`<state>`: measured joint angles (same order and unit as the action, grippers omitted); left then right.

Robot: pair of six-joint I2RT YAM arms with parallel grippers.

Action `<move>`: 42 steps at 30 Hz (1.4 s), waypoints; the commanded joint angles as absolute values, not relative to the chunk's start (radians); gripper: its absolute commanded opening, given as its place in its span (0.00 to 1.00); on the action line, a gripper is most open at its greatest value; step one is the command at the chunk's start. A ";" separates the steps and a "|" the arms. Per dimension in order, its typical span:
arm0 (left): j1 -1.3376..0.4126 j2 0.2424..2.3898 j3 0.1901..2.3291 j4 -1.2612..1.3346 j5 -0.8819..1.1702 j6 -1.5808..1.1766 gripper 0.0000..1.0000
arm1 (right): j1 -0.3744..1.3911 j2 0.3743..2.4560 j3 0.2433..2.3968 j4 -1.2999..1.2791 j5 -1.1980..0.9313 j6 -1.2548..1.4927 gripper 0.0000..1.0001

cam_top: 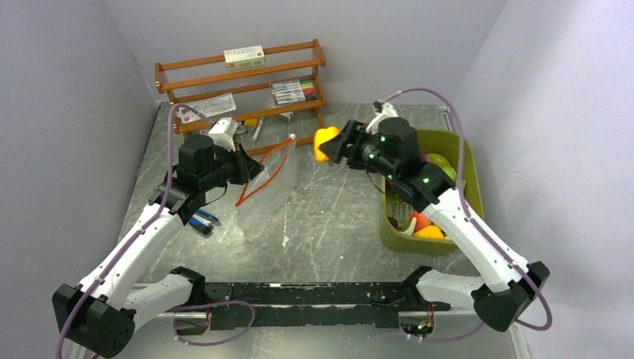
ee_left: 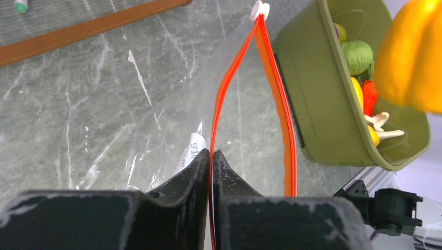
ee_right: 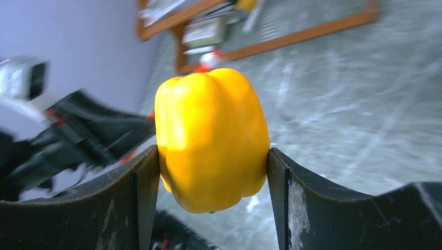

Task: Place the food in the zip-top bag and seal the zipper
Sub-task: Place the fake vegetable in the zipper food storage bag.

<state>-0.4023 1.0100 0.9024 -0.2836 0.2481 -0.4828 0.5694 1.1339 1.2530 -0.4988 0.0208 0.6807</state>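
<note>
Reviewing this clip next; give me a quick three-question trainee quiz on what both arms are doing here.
1. True or false: the right gripper holds a yellow pepper off the table.
2. The left gripper is shut on: A) the zip-top bag's zipper; B) a spoon; C) nothing.
3. Where does the other food lie?
Key: 1 true; 2 A; 3 in the olive-green bin.

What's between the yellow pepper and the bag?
Nothing: only bare table shows between the pepper and the bag, in the top view.
</note>
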 commanded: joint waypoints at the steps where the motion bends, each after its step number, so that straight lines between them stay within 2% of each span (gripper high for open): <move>1: -0.408 0.987 0.890 -0.261 0.293 -0.520 0.07 | 0.713 1.168 1.239 -0.263 -0.030 0.823 0.41; 9: -0.408 0.987 0.859 -0.232 0.317 -0.550 0.07 | 0.868 1.316 1.276 -0.124 -0.040 0.934 0.41; 14: -0.408 0.988 0.859 -0.231 0.321 -0.554 0.07 | 0.898 1.387 1.310 -0.140 -0.031 0.993 0.40; 21: -0.408 0.993 0.856 -0.238 0.286 -0.544 0.07 | 0.905 1.401 1.321 -0.338 0.043 0.982 0.40; 27: -0.408 1.004 0.865 -0.248 0.277 -0.539 0.07 | 0.906 1.412 1.329 -0.399 0.046 0.978 0.42; 31: -0.408 0.997 0.868 -0.254 0.265 -0.537 0.07 | 0.906 1.438 1.356 -0.438 0.047 0.983 0.52; 42: -0.408 0.996 0.857 -0.255 0.256 -0.532 0.07 | 0.910 1.448 1.344 -0.421 0.041 0.996 0.62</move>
